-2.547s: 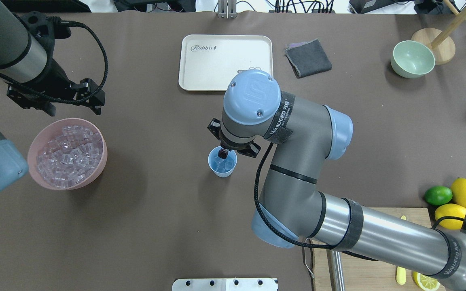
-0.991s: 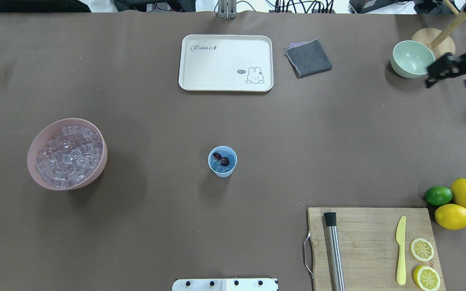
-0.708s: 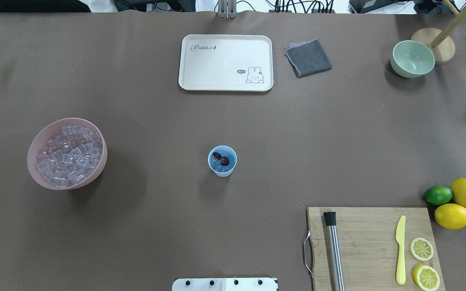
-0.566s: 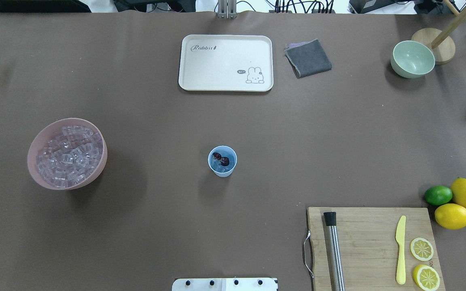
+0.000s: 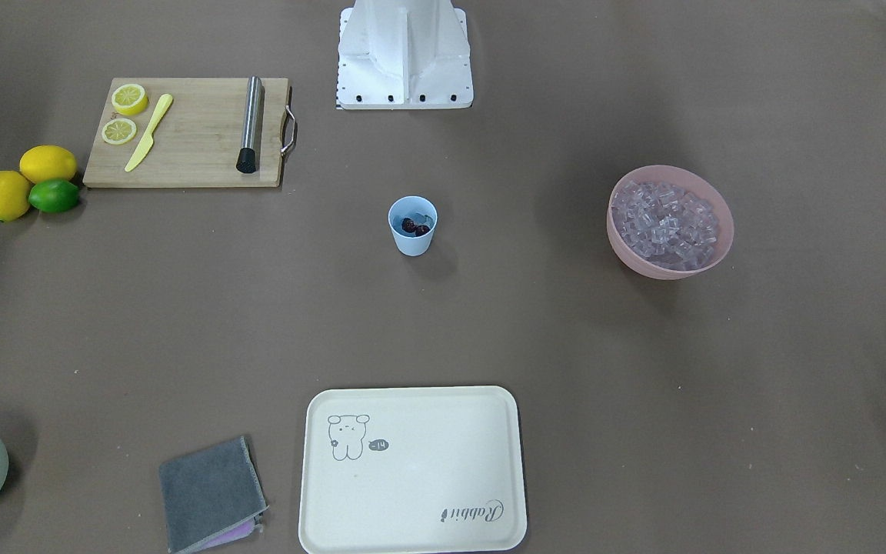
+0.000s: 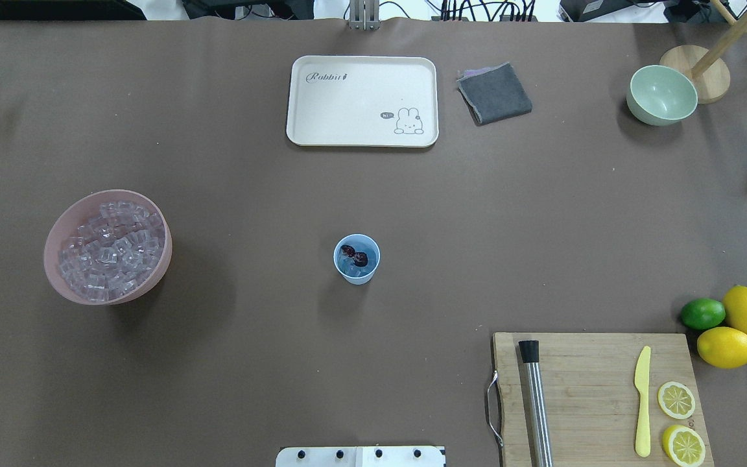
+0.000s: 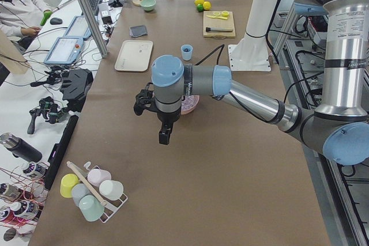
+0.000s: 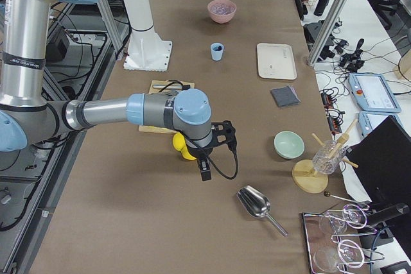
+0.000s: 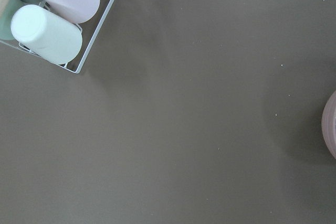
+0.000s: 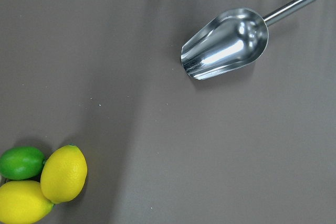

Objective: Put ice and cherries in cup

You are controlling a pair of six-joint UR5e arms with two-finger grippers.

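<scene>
The light blue cup (image 6: pixel 356 275) stands upright at the table's middle, also in the front view (image 5: pixel 412 240). The dark red cherries (image 6: pixel 354 255) lie inside it on clear ice, also seen in the front view (image 5: pixel 414 226). More ice (image 6: pixel 111 250) fills the pink bowl (image 6: pixel 48 259) at the left. Both arms are out of the overhead and front views. My left gripper (image 7: pixel 164 135) hangs over bare table beyond the pink bowl. My right gripper (image 8: pixel 205 171) hangs near the lemons. I cannot tell whether either is open or shut.
A cream tray (image 6: pixel 362 100), grey cloth (image 6: pixel 494 93) and pale green bowl (image 6: pixel 661 95) stand at the back. A cutting board (image 6: pixel 594 395) with knife, metal rod and lemon slices sits front right, beside lemons and a lime (image 10: pixel 21 162). A metal scoop (image 10: pixel 226 45) and a cup rack (image 9: pixel 52 24) lie at the table's ends.
The right gripper, which held the cherries over the cup, let them go into it. Both arms have swung out of the overhead view to the table's ends.
</scene>
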